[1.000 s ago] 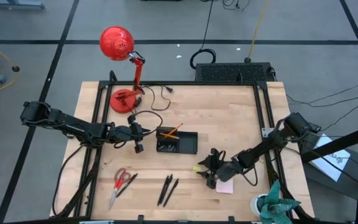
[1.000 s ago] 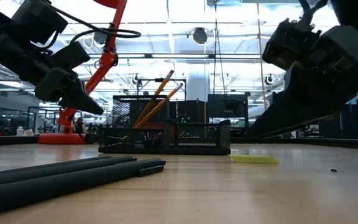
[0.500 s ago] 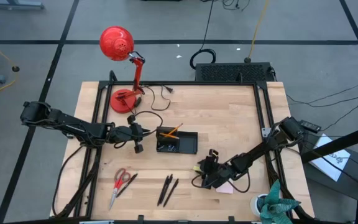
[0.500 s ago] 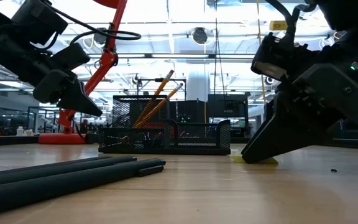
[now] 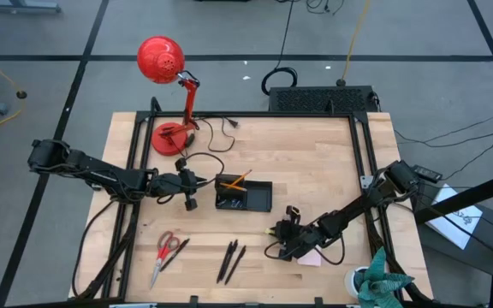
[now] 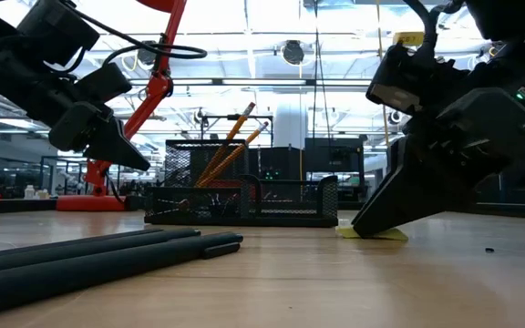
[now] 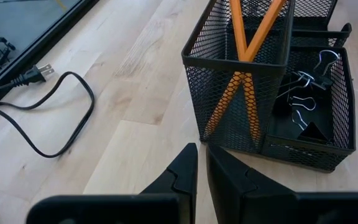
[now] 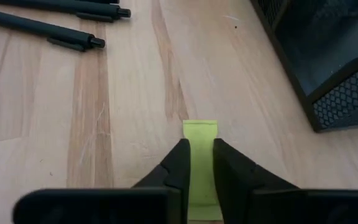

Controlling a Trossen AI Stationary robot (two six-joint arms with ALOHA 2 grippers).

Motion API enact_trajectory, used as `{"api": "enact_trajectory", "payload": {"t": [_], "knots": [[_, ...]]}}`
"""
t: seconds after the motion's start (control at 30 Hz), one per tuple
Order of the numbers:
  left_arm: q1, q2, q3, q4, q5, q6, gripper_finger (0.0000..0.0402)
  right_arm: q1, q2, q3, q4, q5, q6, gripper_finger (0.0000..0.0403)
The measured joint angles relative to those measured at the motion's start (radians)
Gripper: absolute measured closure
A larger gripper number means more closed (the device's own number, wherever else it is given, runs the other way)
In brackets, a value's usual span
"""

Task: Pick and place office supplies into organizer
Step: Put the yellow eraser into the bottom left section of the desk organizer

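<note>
The right end effector is down at the desk surface, its two dark fingers set astride a tiny yellow piece that lies flat on the wood. The fingers sit close on either side of the strip — whether they already pinch it, I cannot tell. In the low view the same end effector has its tip right on the yellow piece, just in front of the organizer. A pink sticky-note pad lies just beside that arm, partly hidden under it.

The organizer stands near the middle of the desk, with two orange pencils leaning upright in its tall mesh cup and small black clips in the low compartment next to it.

The left end effector hovers above the desk just to the side of the organizer, holding nothing; its fingers are nearly together, only a thin gap between them.

Toward the front edge lie the black pens and, farther along, the red-handled scissors — both well apart from the organizer. A red desk lamp stands at the far corner, its black cord trailing over the wood.
</note>
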Motion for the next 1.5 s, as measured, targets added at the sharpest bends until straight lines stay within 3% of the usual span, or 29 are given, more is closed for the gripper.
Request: {"api": "enact_trajectory", "payload": {"t": [0.23, 0.67, 0.9, 1.13, 1.27, 1.5], "knots": [[0.000, 0.000, 0.000, 0.000, 0.000, 0.000, 0.0360, -0.015, -0.039, -0.004, 0.017, -0.021, -0.064, 0.0353], [0.000, 0.000, 0.000, 0.001, 0.000, -0.004, 0.0360, -0.063, -0.282, -0.001, 0.079, 0.014, -0.306, 0.0357], [0.000, 0.000, 0.000, 0.000, 0.000, -0.004, 0.0360, -0.066, -0.213, -0.001, 0.091, 0.029, -0.288, 0.0357], [0.000, 0.000, 0.000, 0.001, 0.000, -0.004, 0.0360, -0.117, -0.134, -0.001, 0.265, 0.026, -0.387, 0.0357], [0.000, 0.000, 0.000, 0.001, -0.001, 0.008, 0.0360, -0.167, -0.108, 0.032, 0.293, -0.073, -0.438, 0.0358], [0.000, 0.000, 0.000, 0.001, -0.001, 0.012, 0.0360, -0.238, -0.022, 0.180, 0.231, -0.138, -0.542, 0.0358]]}}
